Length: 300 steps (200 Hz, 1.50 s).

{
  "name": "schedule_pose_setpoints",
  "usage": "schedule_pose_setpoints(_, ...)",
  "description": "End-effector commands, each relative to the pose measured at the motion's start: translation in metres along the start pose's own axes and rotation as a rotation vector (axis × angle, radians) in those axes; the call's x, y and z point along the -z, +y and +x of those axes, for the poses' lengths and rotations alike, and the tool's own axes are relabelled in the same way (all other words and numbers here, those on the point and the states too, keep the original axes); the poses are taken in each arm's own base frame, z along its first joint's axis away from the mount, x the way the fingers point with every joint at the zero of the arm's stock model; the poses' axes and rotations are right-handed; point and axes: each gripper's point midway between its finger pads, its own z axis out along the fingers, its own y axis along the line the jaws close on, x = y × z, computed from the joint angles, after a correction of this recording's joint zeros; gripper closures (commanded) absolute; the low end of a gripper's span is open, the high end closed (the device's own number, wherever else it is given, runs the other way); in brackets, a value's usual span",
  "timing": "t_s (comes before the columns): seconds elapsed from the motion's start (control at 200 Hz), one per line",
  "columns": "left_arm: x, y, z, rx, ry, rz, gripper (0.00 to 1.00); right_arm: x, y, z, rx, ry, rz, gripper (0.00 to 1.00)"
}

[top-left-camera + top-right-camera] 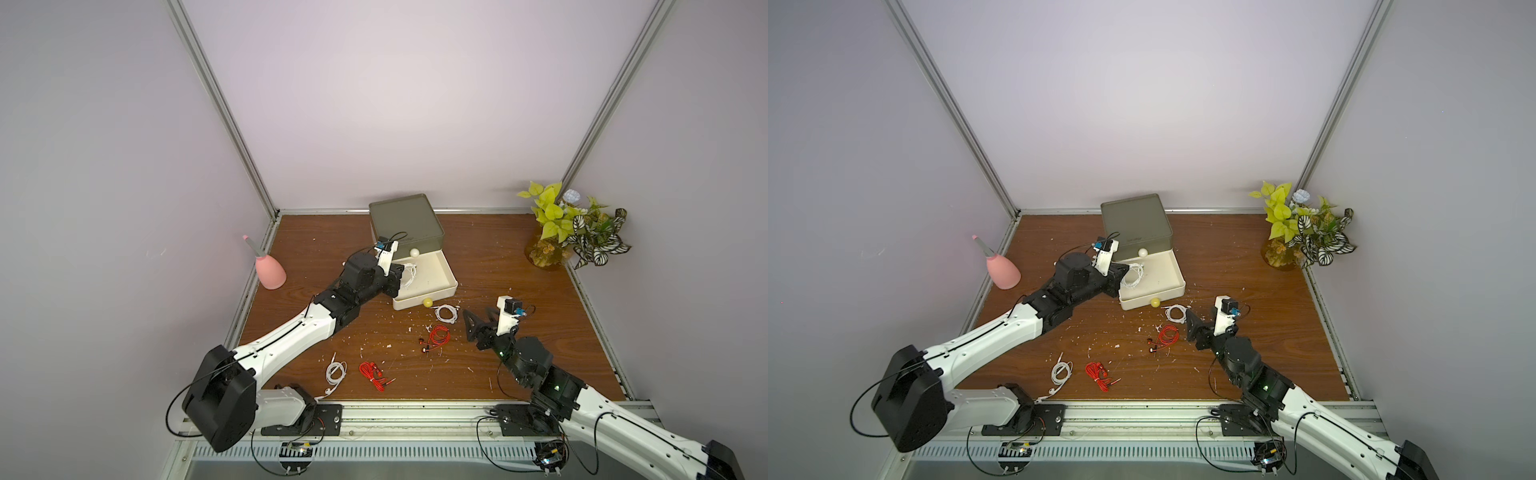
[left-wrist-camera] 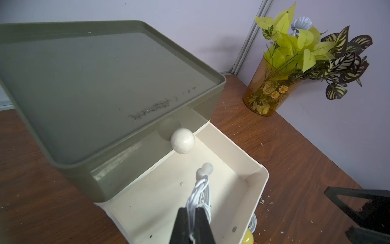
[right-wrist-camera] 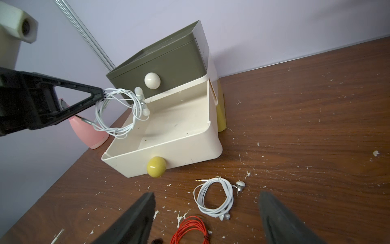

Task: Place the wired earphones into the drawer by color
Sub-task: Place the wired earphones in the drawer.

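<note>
Pale lilac walls and a scuffed brown wood-grain worktop (image 1: 519,291), flecked with white crumbs, frame a sorting job midway through: the left hand (image 2: 192,226) is pinched tight on a coiled bundle of white wired earphones (image 3: 118,109), which hangs above the left side of the pulled-out cream plastic tier (image 3: 168,145) of the small square three-tier drawer box (image 1: 405,220). That cream tier, with its yellow ball knob (image 3: 156,166), looks empty apart from a few specks; the olive-grey tier above, with a white ball knob (image 3: 152,80), is closed, and what it holds cannot be seen. A yellow bottom tier shows only as a sliver in the right wrist view. The right hand (image 3: 207,217) stands wide and holds nothing, held well above the worktop and to the right of a second white coiled earphone bundle (image 3: 215,196) lying on the worktop in front of the drawer, with a red coiled bundle (image 3: 191,231) just beside it. Nearer the robot lie a third white bundle (image 1: 334,372) and another red one (image 1: 372,374); no black earphones are visible. Each bundle appears light, limp and prone to uncoil or snag, so a grip across the gathered loops, not a single strand or earbud, seems safest. A pink squeeze bottle (image 1: 269,270) and an amber vase of artificial leaves (image 1: 548,249) stand at the edges.
</note>
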Motion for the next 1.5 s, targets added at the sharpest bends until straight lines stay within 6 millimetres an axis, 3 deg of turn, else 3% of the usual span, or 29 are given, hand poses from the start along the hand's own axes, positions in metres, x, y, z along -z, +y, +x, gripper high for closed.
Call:
schedule_pose_setpoints(0.0, -0.009, -0.01, -0.014, -0.015, -0.048, 0.046, 1.0, 0.001, -0.003, -0.005, 0.007, -0.017, 0.021, 0.16)
schedule_pose_setpoints(0.385, -0.034, -0.001, 0.008, 0.04, 0.011, 0.025, 1.0, 0.002, -0.005, -0.005, 0.009, -0.019, 0.025, 0.16)
schedule_pose_setpoints(0.676, -0.028, 0.002, 0.001, 0.064, 0.008, 0.0, 0.64, 0.002, -0.004, -0.005, 0.01, -0.01, 0.026, 0.16)
schedule_pose_setpoints(0.981, 0.007, -0.001, -0.019, 0.112, -0.058, -0.016, 0.35, -0.001, 0.0, -0.002, 0.03, 0.048, 0.026, 0.15)
schedule_pose_setpoints(1.251, 0.051, 0.002, -0.013, 0.165, -0.103, -0.009, 0.0, -0.014, 0.007, 0.019, 0.038, 0.198, -0.005, 0.15)
schedule_pose_setpoints(1.496, 0.079, 0.016, 0.01, 0.255, -0.1, 0.004, 0.01, -0.026, 0.006, 0.039, -0.043, 0.331, -0.043, 0.15)
